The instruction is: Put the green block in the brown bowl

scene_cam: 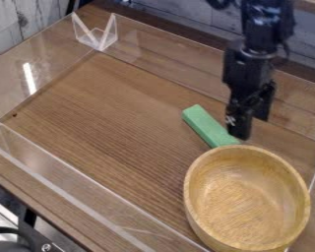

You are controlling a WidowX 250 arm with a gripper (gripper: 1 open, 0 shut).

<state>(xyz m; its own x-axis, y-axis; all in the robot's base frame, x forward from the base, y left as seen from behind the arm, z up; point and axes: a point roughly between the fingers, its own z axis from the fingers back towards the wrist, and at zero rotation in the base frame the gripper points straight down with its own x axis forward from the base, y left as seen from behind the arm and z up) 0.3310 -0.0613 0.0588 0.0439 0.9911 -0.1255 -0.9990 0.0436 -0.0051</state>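
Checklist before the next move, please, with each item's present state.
1. Block on the table, not yet in the bowl: ok.
2. Bowl upright, opening up: ok.
3. Bowl's inside free for the block: ok.
4. Gripper open: ok.
5. Block between the fingers: cannot tell; they are beside its near end in this view, but depth is unclear.
6. Room between block and bowl rim for a finger: not ok; the block's near end looks very close to the rim.

1 block (211, 131) on the table (101, 118), just behind 1 bowl (246, 200), pincer (247, 130) just right of the block
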